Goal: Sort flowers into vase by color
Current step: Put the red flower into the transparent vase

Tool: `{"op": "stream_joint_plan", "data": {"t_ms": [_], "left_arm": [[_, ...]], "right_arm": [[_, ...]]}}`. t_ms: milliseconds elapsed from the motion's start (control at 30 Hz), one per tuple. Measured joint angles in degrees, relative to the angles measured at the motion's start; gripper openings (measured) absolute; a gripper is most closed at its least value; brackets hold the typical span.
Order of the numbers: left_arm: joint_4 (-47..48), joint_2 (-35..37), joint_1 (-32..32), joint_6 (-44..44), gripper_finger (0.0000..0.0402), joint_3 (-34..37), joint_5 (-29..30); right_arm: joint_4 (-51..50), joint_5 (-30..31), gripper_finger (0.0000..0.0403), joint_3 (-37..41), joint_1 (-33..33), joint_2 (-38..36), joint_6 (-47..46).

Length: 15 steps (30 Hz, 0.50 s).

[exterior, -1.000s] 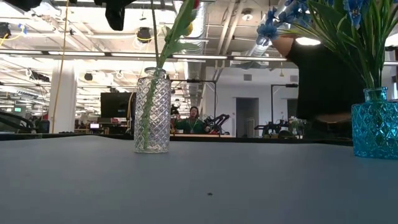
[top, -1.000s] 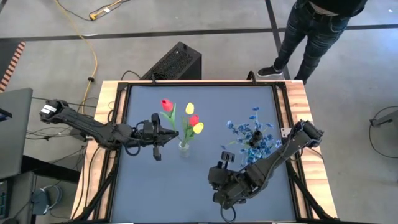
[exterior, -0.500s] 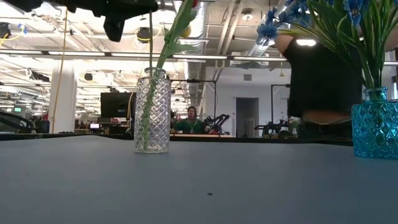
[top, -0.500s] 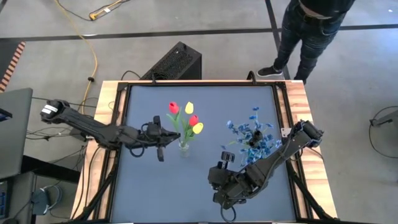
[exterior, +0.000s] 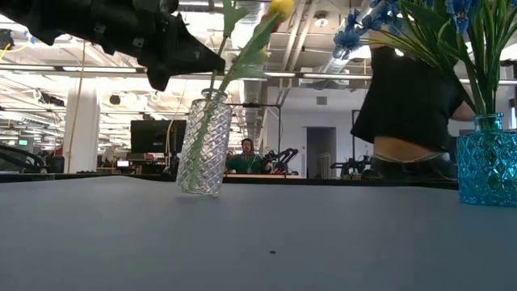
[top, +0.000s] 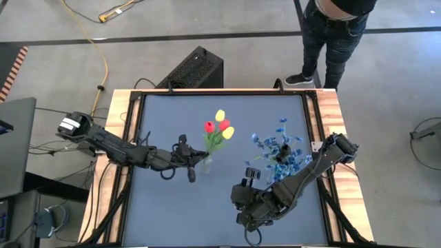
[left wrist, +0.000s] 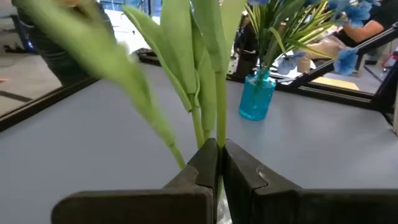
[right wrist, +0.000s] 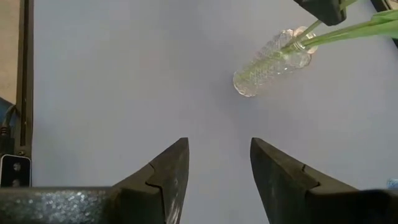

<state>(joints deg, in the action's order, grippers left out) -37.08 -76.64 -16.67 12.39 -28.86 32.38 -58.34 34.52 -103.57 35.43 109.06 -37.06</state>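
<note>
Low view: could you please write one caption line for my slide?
Left gripper shut on tulip stems above a tilted clear vase; a blue vase of blue flowers stands apart.

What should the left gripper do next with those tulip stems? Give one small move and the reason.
Probably ease the left gripper back toward upright before letting go. It is shut on the tulip stems just above the clear vase, and in the low view that vase leans, its base seemingly partly lifted off the table. Releasing now might tip it.
</note>
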Motion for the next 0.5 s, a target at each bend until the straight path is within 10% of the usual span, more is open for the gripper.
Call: {"op": "stream_joint_plan", "data": {"t_ms": [500], "left_arm": [[4.9, 2.2, -1.3, 2.5, 0.0052, 0.0, -0.1]], "right_arm": [[-0.2, 0.0, 0.0196, 0.0, 0.6, 0.0, 0.0]]}}
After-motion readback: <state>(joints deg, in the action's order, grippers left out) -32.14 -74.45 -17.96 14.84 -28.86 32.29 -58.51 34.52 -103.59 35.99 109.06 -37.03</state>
